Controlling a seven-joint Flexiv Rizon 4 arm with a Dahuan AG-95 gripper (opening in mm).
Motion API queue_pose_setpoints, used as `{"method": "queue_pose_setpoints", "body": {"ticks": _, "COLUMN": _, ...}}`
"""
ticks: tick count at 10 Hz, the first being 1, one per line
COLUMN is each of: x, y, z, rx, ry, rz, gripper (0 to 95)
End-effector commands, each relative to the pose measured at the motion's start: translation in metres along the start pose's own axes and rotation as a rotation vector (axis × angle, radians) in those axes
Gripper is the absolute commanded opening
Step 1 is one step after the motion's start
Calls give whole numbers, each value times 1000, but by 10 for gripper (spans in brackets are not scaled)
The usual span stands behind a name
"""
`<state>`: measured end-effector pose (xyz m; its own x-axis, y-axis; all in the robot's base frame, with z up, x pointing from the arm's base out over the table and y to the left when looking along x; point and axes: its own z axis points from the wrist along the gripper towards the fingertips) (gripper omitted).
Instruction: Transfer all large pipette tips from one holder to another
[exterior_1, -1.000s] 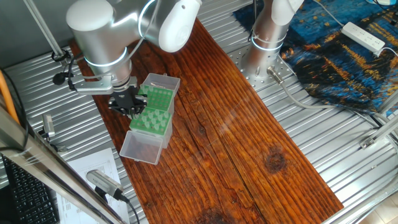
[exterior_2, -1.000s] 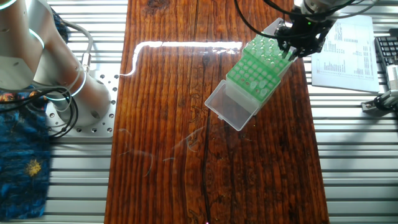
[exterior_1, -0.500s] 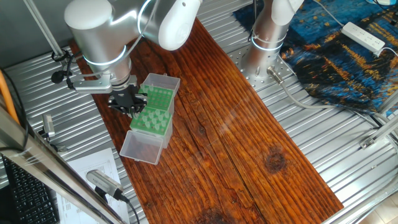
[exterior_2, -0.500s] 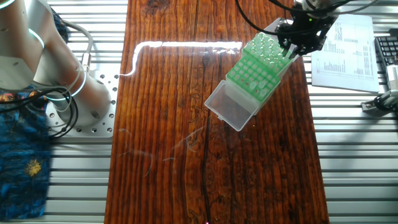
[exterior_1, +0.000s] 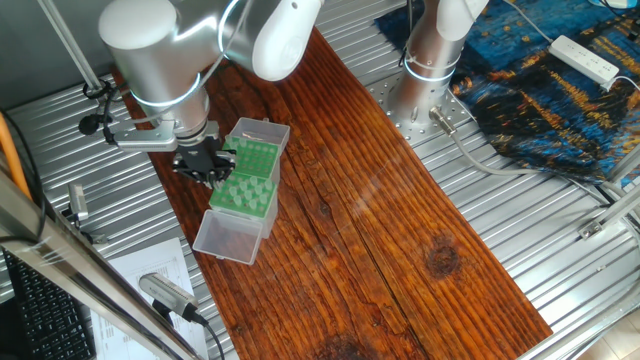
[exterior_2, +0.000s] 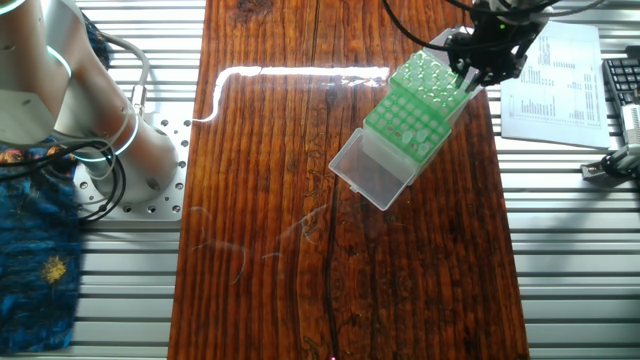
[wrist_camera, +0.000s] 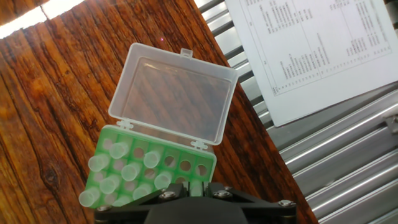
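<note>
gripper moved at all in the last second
Yes. The gripper has crept up the picture, further from the clear lid and along the green rack.

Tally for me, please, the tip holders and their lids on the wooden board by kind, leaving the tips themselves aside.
Green tip holders: 2
Clear hinged lids, both open: 2
Total: 4
</note>
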<state>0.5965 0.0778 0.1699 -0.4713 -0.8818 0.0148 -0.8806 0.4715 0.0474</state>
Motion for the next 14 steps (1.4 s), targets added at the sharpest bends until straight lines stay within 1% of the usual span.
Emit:
{"method": "queue_pose_setpoints", "body": {"ticks": 1, "x": 0, "y": 0, "z": -2, "rx": -3, "ry": 3, "rz": 6, "gripper": 0}}
{"method": "queue_pose_setpoints", "body": {"ticks": 4, "x": -1, "y": 1, "z": -6, "rx": -7, "ry": 8, "rz": 10, "gripper": 0}}
{"method": "queue_pose_setpoints", "body": {"ticks": 6, "x": -1, "y": 2, "z": -12, "rx": -11, "ry": 12, "rz": 12, "gripper": 0}}
{"method": "queue_pose_setpoints", "body": {"ticks": 8, "x": 0, "y": 2, "z": -15, "rx": -12, "ry": 13, "rz": 11, "gripper": 0}}
{"method": "queue_pose_setpoints", "body": {"ticks": 14, "x": 1, "y": -2, "z": -28, "rx": -22, "ry": 17, "rz": 9, "gripper": 0}}
